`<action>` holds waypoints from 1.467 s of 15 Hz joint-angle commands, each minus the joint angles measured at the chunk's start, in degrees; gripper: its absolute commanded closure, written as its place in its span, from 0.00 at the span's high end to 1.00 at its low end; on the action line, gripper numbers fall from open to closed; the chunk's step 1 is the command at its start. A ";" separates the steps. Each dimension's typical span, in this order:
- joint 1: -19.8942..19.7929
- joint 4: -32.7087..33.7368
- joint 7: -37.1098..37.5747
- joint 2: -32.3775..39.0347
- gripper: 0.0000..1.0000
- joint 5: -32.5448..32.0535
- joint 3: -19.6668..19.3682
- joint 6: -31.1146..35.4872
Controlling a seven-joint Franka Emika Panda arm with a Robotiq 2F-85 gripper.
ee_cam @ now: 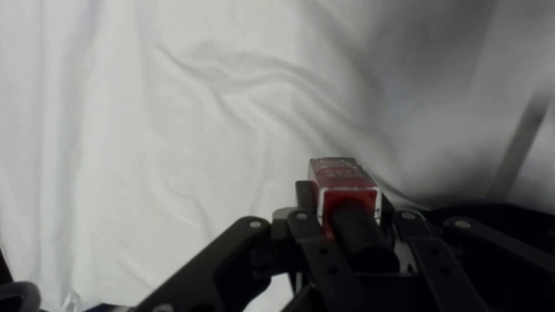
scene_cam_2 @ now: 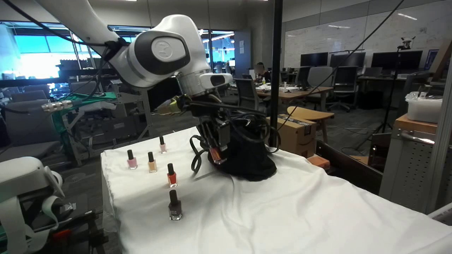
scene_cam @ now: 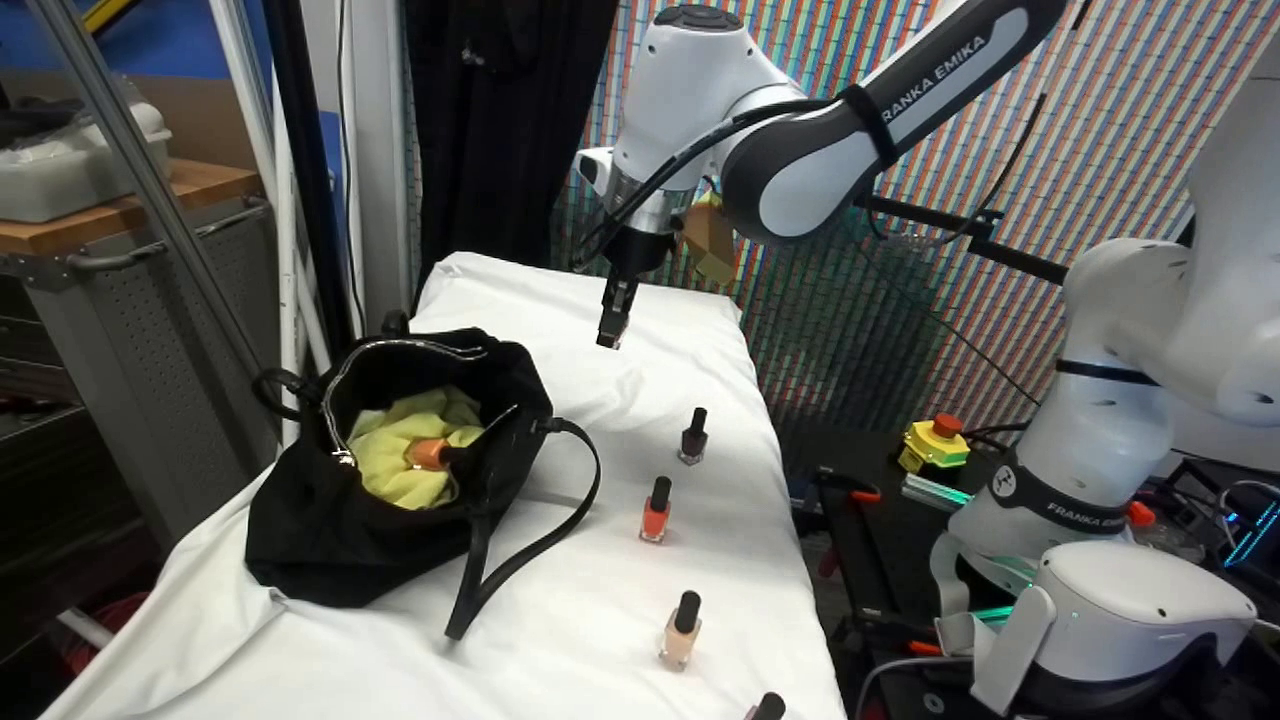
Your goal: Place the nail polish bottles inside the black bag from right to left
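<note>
White cloth [scene_cam_2: 310, 211], rippled with soft creases, drapes the long tabletop [scene_cam: 740, 560]. Over it hangs a smooth white arm [scene_cam: 690, 100] with dark grey joint covers, entering from above in both exterior views, its wrist turned downward and its slim black jaws tilted, raised clear of the cloth. Set apart from them in an exterior view slouches a soft black fabric handbag [scene_cam: 350, 550], its mouth gaping, a silvery zip curving along the rim and a flat strap looping onto the cloth. Inside, crumpled yellow-green lining [scene_cam: 385, 467] carries a small orange nail polish bottle [scene_cam: 428, 455] lying tipped over. Five more stand upright on the cloth, boxy and clear-based under straight black caps: a dark brown bottle [scene_cam_2: 175, 209], a bright red bottle [scene_cam_2: 172, 179], a peach bottle [scene_cam_2: 152, 165], a rosy pink bottle [scene_cam_2: 132, 163] and a pale pink bottle [scene_cam_2: 162, 147]. Held pinched between the jaws, a deep red square-sided glass bottle [ee_cam: 344, 178] shows its glossy body outermost, its round black cap pointing back toward the wrist.
</note>
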 commanded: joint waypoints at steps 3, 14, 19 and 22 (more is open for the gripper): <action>3.49 3.89 5.33 -0.50 0.15 -6.78 5.27 -1.24; 9.33 15.49 7.20 9.04 0.15 -11.78 8.79 -0.12; 10.90 22.74 6.28 15.77 0.15 -11.23 7.21 -0.23; 10.91 26.34 5.20 18.90 0.15 -10.12 6.15 -0.14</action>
